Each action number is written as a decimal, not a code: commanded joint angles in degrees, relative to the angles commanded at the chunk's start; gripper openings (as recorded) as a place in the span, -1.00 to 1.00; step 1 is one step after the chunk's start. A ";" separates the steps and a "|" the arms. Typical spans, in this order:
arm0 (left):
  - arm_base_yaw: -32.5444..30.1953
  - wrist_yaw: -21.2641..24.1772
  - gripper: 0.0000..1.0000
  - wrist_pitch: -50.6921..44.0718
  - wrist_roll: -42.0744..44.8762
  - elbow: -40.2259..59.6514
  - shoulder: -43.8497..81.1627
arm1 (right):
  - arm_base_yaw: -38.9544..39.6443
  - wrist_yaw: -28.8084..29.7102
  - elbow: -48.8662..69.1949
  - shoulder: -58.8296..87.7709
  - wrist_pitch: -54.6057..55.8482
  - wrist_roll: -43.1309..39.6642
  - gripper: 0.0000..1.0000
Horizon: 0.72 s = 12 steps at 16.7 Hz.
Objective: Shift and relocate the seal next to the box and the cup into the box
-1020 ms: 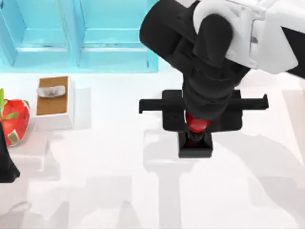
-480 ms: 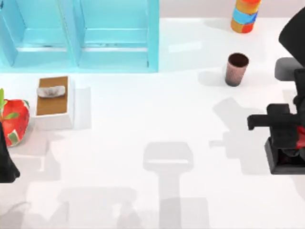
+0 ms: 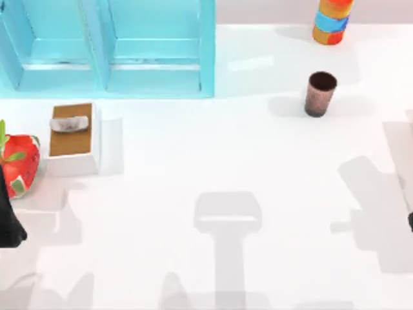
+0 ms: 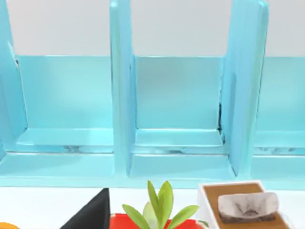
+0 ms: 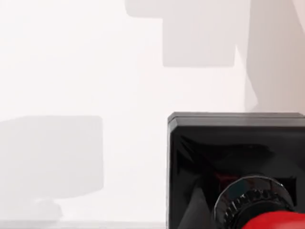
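The seal (image 5: pixel 228 157) sits very close in the right wrist view, with its black cube base and the red knob (image 5: pixel 274 223) just over the white table. It has travelled with my right gripper, which stays shut on it. A dark sliver of my right arm (image 3: pixel 411 222) touches the top view's right edge. The cup (image 3: pixel 321 93), dark brown and speckled, stands upright at the back right. The blue compartmented box (image 3: pixel 110 45) fills the back left, open and seen head-on in the left wrist view as box (image 4: pixel 176 105). My left arm (image 3: pixel 6 219) is parked at the left edge.
A white carton with a brown top (image 3: pixel 72 139) stands in front of the blue box, with a strawberry-like thing (image 3: pixel 19 165) to its left. An orange-and-blue striped cylinder (image 3: pixel 332 19) stands behind the cup. White table stretches across the middle and front.
My right arm has carried the seal from the table's middle to the right and out past the top view's right edge. The cup and striped cylinder came into sight. The left arm stayed still.
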 joint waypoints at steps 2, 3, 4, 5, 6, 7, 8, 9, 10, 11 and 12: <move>0.00 0.00 1.00 0.00 0.00 0.00 0.00 | 0.00 0.00 0.00 0.00 0.00 0.00 -1.00; 0.00 0.00 1.00 0.00 0.00 0.00 0.00 | 0.00 0.00 0.00 0.00 0.00 0.00 -1.00; 0.00 0.00 1.00 0.00 0.00 0.00 0.00 | 0.22 0.07 0.13 0.26 0.03 0.14 -1.00; 0.00 0.00 1.00 0.00 0.00 0.00 0.00 | 0.21 0.06 -0.04 0.27 0.21 0.13 -1.00; 0.00 0.00 1.00 0.00 0.00 0.00 0.00 | 0.18 0.06 -0.67 0.32 0.97 0.07 -1.00; 0.00 0.00 1.00 0.00 0.00 0.00 0.00 | 0.13 0.06 -1.70 0.40 2.27 -0.03 -1.00; 0.00 0.00 1.00 0.00 0.00 0.00 0.00 | 0.02 0.08 -3.04 0.49 4.01 -0.13 -1.00; 0.00 0.00 1.00 0.00 0.00 0.00 0.00 | -0.16 0.08 -4.64 0.59 6.06 -0.20 -1.00; 0.00 0.00 1.00 0.00 0.00 0.00 0.00 | -0.33 0.03 -6.35 0.75 8.20 -0.29 -1.00; 0.00 0.00 1.00 0.00 0.00 0.00 0.00 | -0.42 -0.05 -8.12 1.06 10.27 -0.36 -1.00; 0.00 0.00 1.00 0.00 0.00 0.00 0.00 | -0.52 -0.12 -9.89 1.43 12.17 -0.43 -1.00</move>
